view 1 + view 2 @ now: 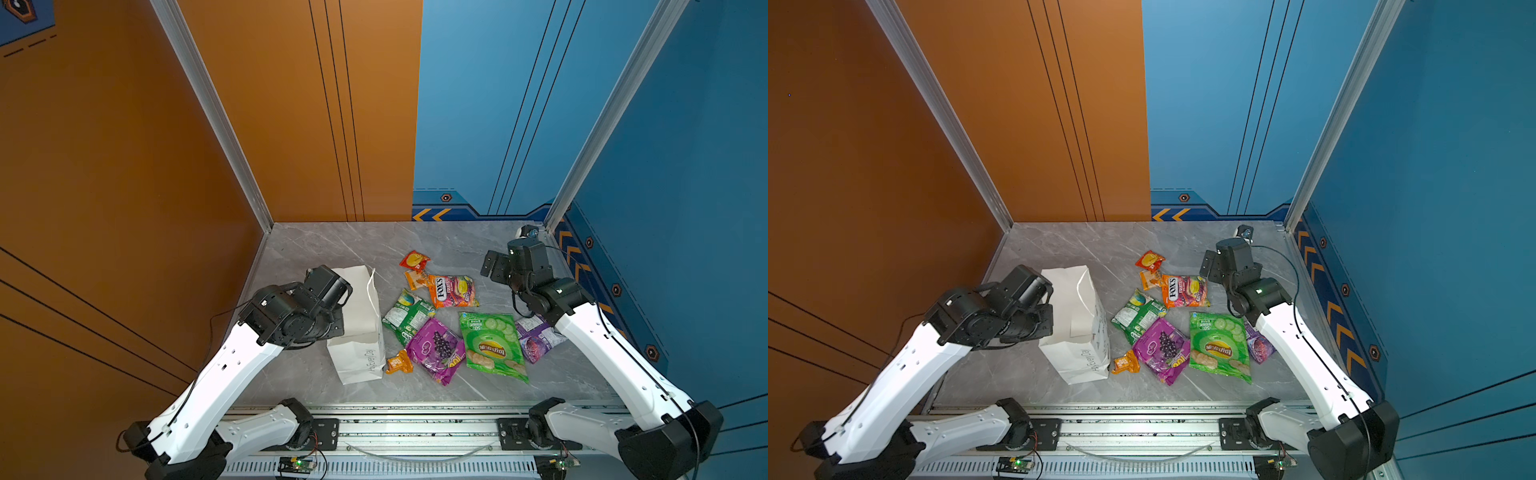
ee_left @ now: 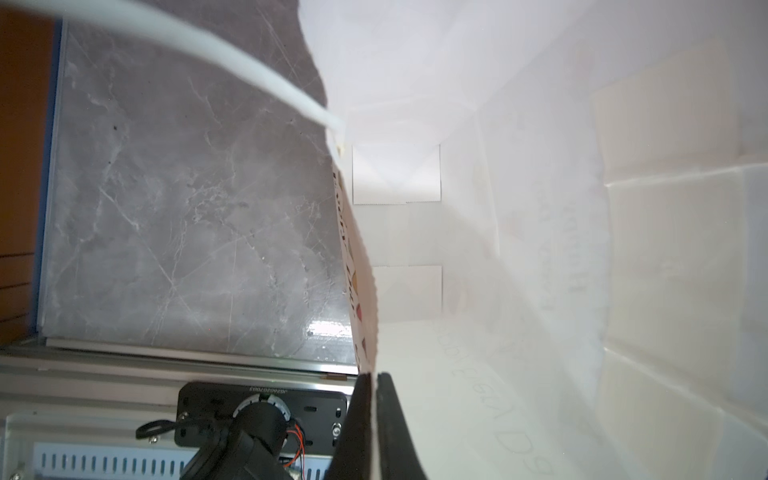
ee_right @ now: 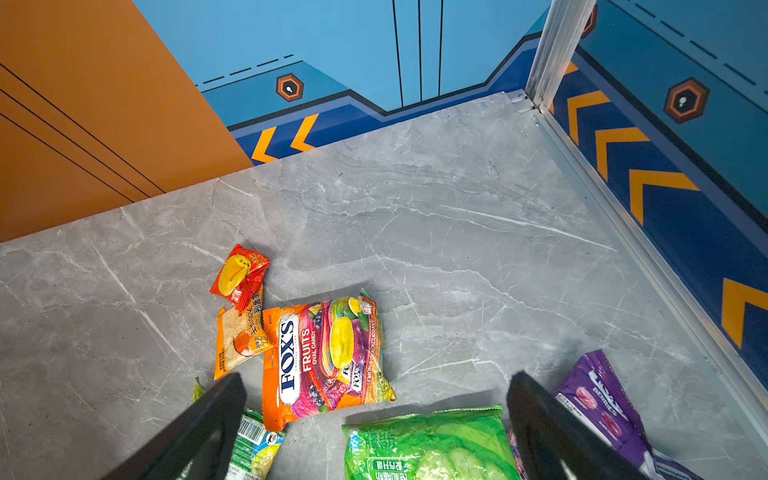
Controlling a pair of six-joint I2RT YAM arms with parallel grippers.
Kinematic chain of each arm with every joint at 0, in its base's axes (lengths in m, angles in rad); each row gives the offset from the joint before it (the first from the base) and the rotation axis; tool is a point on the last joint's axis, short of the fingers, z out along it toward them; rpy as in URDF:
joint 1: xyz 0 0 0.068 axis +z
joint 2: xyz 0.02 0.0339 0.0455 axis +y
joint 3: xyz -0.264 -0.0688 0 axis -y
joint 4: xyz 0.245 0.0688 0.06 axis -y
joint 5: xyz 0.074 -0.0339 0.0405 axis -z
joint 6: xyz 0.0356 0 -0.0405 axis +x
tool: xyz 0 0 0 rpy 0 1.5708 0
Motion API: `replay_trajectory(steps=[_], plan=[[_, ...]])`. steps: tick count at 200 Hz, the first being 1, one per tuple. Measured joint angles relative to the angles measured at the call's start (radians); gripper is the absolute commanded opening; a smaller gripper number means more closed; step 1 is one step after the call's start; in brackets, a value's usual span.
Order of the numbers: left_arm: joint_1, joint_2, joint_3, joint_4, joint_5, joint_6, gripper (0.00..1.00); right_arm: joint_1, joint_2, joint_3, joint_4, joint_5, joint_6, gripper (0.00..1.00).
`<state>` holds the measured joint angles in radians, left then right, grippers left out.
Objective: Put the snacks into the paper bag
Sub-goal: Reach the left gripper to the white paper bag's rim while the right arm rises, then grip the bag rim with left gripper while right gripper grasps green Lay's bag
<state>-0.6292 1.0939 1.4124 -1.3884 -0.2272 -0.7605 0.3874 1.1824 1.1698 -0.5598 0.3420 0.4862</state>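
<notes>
The white paper bag stands on the left with its mouth open. My left gripper is shut on the bag's rim, one finger inside and one outside. The snacks lie loose on the table to its right: a green Lay's packet, a purple grape bag, a green-white bag, a Fox's bag, small orange packets, a red one and a purple one. My right gripper hangs open above the Fox's bag and the Lay's packet, holding nothing.
A grey marble tabletop is walled in orange at the left and back and in blue at the right. An aluminium rail with both arm bases runs along the front edge. The bag's cord handle crosses the left wrist view.
</notes>
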Motion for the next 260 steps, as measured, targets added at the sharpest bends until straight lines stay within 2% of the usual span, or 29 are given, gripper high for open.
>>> replay_trajectory(steps=[31,73,104,142,184,228,260], plan=[[0.12,0.024,0.012,0.08,0.049,0.12,0.0,0.0,0.008,0.001,-0.032,-0.005,0.0,1.0],[0.275,0.111,0.116,0.15,0.103,0.286,0.0,0.001,0.084,0.006,-0.093,-0.054,0.009,1.0],[0.32,0.174,0.178,0.203,0.113,0.367,0.0,0.001,0.134,0.004,-0.16,-0.082,0.063,1.0],[0.359,0.246,0.195,0.269,0.113,0.427,0.0,0.02,0.093,-0.059,-0.237,-0.09,0.2,1.0],[0.381,0.319,0.203,0.333,0.114,0.473,0.0,0.197,-0.063,-0.098,-0.391,-0.021,0.433,1.0],[0.388,0.32,0.167,0.417,0.113,0.495,0.0,0.488,-0.198,-0.164,-0.542,0.077,0.811,0.98],[0.421,0.299,0.104,0.472,0.112,0.495,0.0,0.609,-0.256,-0.241,-0.608,0.092,1.078,0.95]])
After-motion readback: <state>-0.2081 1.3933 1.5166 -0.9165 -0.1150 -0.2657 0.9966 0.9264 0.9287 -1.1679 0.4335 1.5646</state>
